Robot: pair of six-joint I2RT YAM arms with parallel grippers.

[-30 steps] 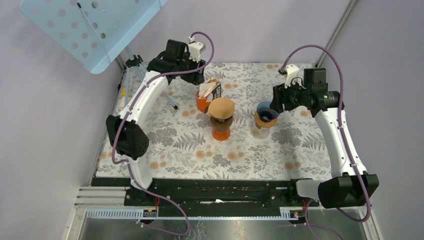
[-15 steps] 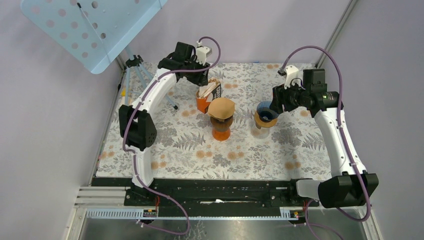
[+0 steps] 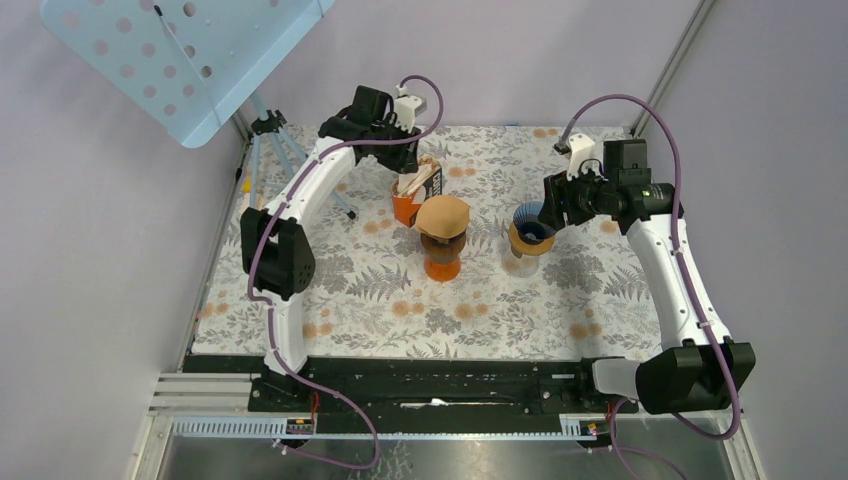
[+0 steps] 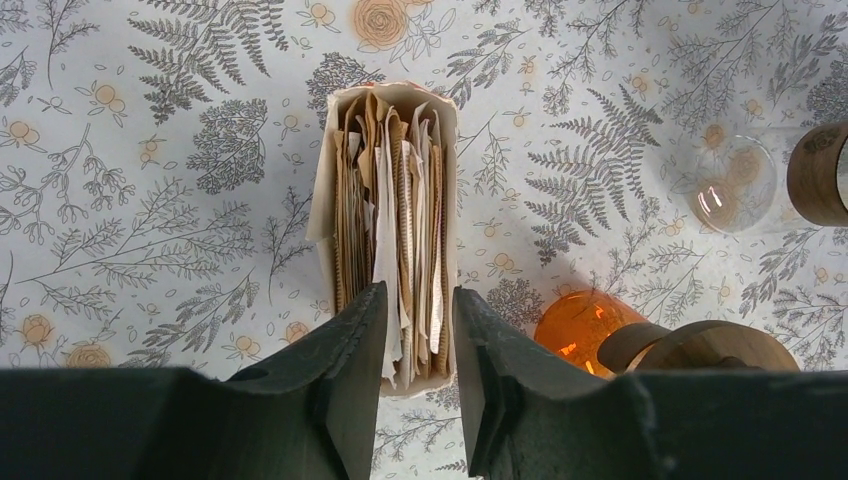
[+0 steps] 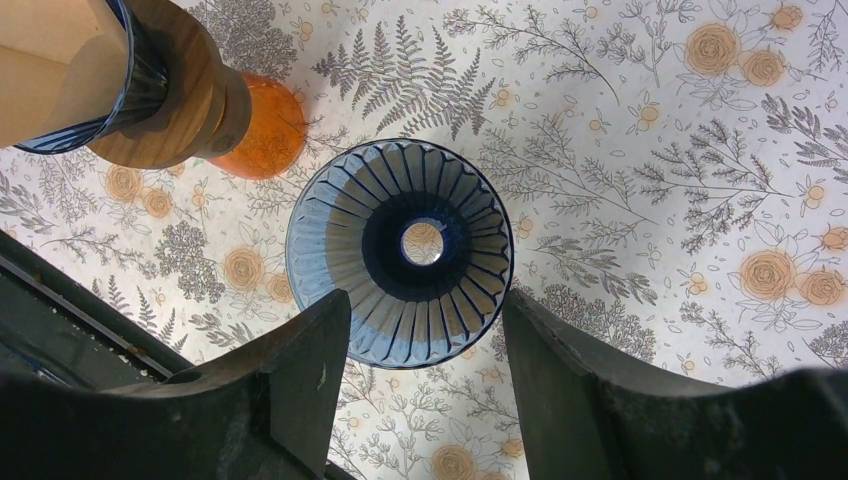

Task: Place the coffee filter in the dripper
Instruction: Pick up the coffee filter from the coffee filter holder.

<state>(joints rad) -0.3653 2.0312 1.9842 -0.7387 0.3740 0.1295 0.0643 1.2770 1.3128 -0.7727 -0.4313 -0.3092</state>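
Left arm has swung in over the filter pack; right arm has kept its place.
Overhead: the left arm arches with its elbow raised, the left gripper [image 3: 405, 165] pointing down at the orange box [image 3: 404, 208] of paper coffee filters [image 3: 420, 180]. The right arm reaches in low, its right gripper [image 3: 550, 208] just beside the blue ribbed dripper [image 3: 533, 226]. Left wrist: dark fingers [image 4: 350, 350] straddle a few crinkled brown and white sheets at the stack's near end; I cannot tell whether they pinch them. Right wrist: jaws partly open and released, the cone-shaped dripper with its round centre hole showing between them, over the fern-printed tablecloth [image 5: 650, 150].
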